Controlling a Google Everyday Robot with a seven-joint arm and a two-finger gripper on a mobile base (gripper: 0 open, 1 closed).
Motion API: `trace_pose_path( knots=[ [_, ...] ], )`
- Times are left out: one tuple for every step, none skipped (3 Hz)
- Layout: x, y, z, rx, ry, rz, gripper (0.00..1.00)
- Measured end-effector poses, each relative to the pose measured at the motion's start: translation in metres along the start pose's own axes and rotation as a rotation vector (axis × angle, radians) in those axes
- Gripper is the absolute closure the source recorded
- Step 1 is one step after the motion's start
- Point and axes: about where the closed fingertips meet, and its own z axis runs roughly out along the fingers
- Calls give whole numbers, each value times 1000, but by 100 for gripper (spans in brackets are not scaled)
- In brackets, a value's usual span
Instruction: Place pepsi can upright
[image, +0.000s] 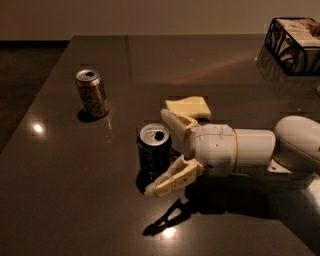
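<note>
Camera view, contents as recorded.

1. Pepsi can (154, 156): dark blue with a silver top, stood upright on the dark table (70, 200).
2. Gripper (157, 152): reached in low from the right, its fingers (176, 177) spread wide, one behind the can and one in front. Nothing was clamped; whether either finger touched the can could not be told.
3. Gold-brown can (92, 97): upright, well apart to the rear left.
4. Pale yellow block (190, 106): lay flat just behind the gripper.
5. Black wire basket (295, 47): sat at the far right corner.
</note>
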Motion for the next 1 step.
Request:
trace_pose_path(
  knots=[
    [0,0,0,0,0,0,0]
  ],
)
